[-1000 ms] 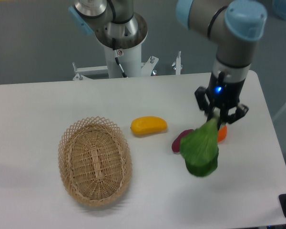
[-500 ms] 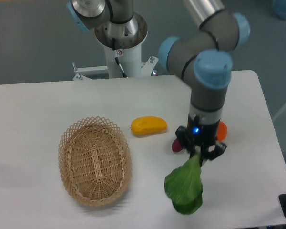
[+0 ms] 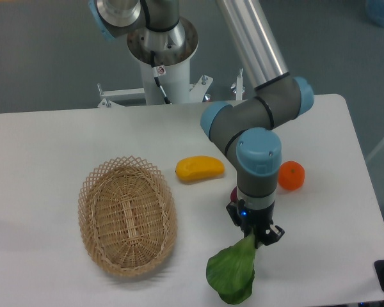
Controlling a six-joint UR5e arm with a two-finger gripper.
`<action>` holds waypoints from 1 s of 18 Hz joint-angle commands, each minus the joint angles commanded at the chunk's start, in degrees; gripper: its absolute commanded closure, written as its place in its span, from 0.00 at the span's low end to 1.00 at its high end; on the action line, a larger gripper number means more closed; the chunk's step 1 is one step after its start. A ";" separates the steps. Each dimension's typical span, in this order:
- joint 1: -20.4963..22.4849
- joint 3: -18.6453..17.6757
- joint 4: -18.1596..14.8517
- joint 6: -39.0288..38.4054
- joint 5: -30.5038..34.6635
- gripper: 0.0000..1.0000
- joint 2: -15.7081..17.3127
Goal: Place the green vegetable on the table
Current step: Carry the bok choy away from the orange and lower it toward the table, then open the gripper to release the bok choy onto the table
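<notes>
The green vegetable is a broad dark green leaf with a pale stalk. It hangs low over the front of the white table, its stalk end pinched in my gripper, which is shut on it. The leaf droops down and to the left of the fingers, close to the table's front edge. I cannot tell whether its lower tip touches the tabletop.
A woven oval basket sits at the left. A yellow mango-shaped fruit lies mid-table. An orange fruit rests right of my arm. A purple vegetable peeks out behind the wrist.
My arm has swung left and toward the table's front edge, carrying the green vegetable lower. The orange fruit, partly hidden before, is now uncovered.
</notes>
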 joint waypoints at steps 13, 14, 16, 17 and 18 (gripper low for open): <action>-0.53 -0.88 0.62 1.76 0.35 0.00 -0.09; -0.53 -0.80 0.70 1.76 0.35 0.00 0.09; -0.53 0.17 0.70 1.76 0.35 0.00 0.61; -0.53 0.69 0.53 1.67 0.26 0.00 1.05; -0.53 1.39 0.44 1.23 0.26 0.00 1.40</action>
